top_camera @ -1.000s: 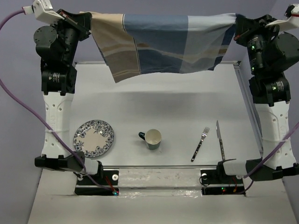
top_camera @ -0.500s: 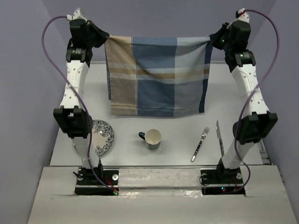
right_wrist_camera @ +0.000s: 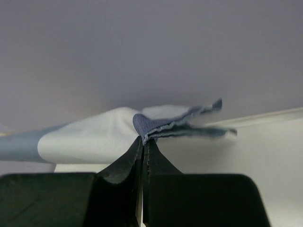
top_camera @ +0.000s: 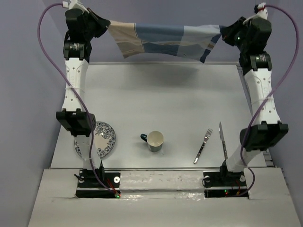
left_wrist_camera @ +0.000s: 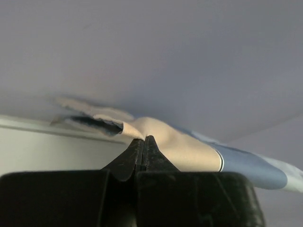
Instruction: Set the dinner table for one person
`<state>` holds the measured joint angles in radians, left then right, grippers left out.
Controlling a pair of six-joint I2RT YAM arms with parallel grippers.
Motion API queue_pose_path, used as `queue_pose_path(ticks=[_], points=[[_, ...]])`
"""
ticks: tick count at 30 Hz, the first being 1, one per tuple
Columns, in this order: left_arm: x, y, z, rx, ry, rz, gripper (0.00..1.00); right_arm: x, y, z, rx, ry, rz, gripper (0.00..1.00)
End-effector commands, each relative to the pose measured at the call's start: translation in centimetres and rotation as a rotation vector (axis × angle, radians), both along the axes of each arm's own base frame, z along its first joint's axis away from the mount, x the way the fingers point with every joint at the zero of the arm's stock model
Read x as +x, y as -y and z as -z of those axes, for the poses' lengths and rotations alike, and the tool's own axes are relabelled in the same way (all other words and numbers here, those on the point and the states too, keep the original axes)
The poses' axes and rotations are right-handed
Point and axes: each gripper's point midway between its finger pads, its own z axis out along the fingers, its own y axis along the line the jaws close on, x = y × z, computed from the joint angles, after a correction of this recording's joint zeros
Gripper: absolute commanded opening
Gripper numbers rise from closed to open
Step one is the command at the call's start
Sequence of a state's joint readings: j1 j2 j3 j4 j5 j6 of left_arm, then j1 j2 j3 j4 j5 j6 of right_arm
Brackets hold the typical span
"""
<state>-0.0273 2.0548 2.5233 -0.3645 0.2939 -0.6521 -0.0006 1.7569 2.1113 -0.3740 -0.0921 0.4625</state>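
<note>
A blue-and-tan cloth mat point(top_camera: 165, 40) hangs stretched in the air above the far edge of the white dinner table point(top_camera: 161, 99). My left gripper point(top_camera: 105, 24) is shut on its tan corner point(left_wrist_camera: 161, 137). My right gripper point(top_camera: 222, 35) is shut on its blue corner point(right_wrist_camera: 156, 124). Both arms are raised high and reach far back. On the table near the front lie a patterned plate point(top_camera: 102, 139), a dark green mug point(top_camera: 154, 140), a fork point(top_camera: 202, 145) and a knife point(top_camera: 222, 140).
Metal rails run along the table's right edge point(top_camera: 246, 94) and front edge point(top_camera: 161, 168). The arm bases point(top_camera: 97, 182) point(top_camera: 225, 182) sit at the near edge. The left arm's elbow partly covers the plate.
Both grippers have lowered and swung the mat farther back; it hung down in a full sheet half a second ago and now billows nearly flat above the far table edge.
</note>
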Motion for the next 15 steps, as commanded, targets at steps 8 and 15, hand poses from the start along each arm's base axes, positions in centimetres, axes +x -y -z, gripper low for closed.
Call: queue_pose_path(ticks=[8,15], points=[[-9.0,-0.2,19.9,0.185,-0.185,-0.021,0.0,-6.6,-2.7,26.2,0.095,-0.377,-0.152,0.0],[-15.1,0.2,37.9,0.134,-0.49,0.02,0.0,-11.6,-3.2,39.4,0.184,-0.671,-0.129,0.0]])
